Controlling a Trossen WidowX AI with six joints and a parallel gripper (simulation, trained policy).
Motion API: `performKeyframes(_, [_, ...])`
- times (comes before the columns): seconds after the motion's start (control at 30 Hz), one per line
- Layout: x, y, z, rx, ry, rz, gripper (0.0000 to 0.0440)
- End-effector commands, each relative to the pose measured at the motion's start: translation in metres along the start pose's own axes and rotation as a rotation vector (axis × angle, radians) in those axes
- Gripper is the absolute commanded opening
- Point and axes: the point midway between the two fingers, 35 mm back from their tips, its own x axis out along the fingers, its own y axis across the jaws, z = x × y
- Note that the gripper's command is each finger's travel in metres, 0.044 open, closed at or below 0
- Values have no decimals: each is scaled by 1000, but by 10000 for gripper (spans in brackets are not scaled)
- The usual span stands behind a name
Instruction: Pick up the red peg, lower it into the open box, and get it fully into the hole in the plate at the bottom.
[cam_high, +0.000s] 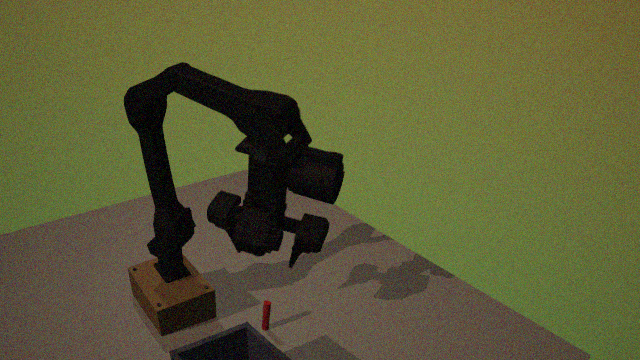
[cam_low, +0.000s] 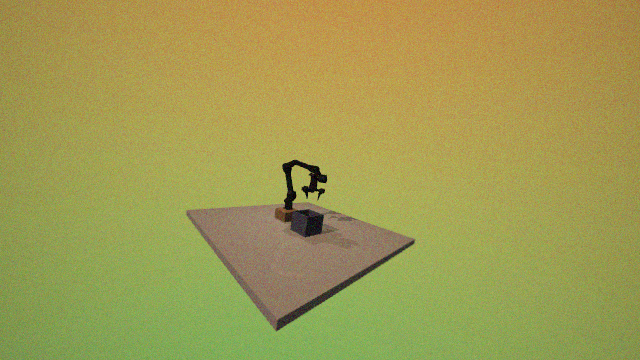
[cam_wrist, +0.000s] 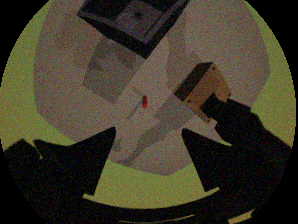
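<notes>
The red peg (cam_high: 266, 316) (cam_wrist: 144, 102) stands upright on the table beside the box; it does not show in the exterior view. The open dark box (cam_high: 264, 345) (cam_low: 301, 224) (cam_wrist: 145, 48) has a plate (cam_wrist: 127, 21) at its bottom with a dark hole (cam_wrist: 138, 15) in it. My gripper (cam_low: 313, 198) (cam_wrist: 149, 131) is open and empty, pointing down well above the table. In the wrist view the peg shows beyond the gap between the fingertips. In the top view only one fingertip shows clearly.
The arm's wooden base block (cam_high: 187, 310) (cam_low: 284, 214) (cam_wrist: 212, 87) stands on the table (cam_high: 500, 320) (cam_low: 280, 280) (cam_wrist: 220, 45), near the peg and box. The box walls rise above the table. Shadows of arm and box fall across the table.
</notes>
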Motion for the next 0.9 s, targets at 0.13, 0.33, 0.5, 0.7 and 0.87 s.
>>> performKeyframes(0.13, [30, -4, -8, 117, 9, -86, 440])
performKeyframes(0.33, [50, -6, -9, 170, -7, -130, 438])
performKeyframes(0.5, [69, -8, -5, 198, -31, -151, 433])
performKeyframes(0.7, [89, -8, -1, 219, -52, -160, 426])
performKeyframes(0.87, [105, -8, 1, 231, -65, -160, 421])
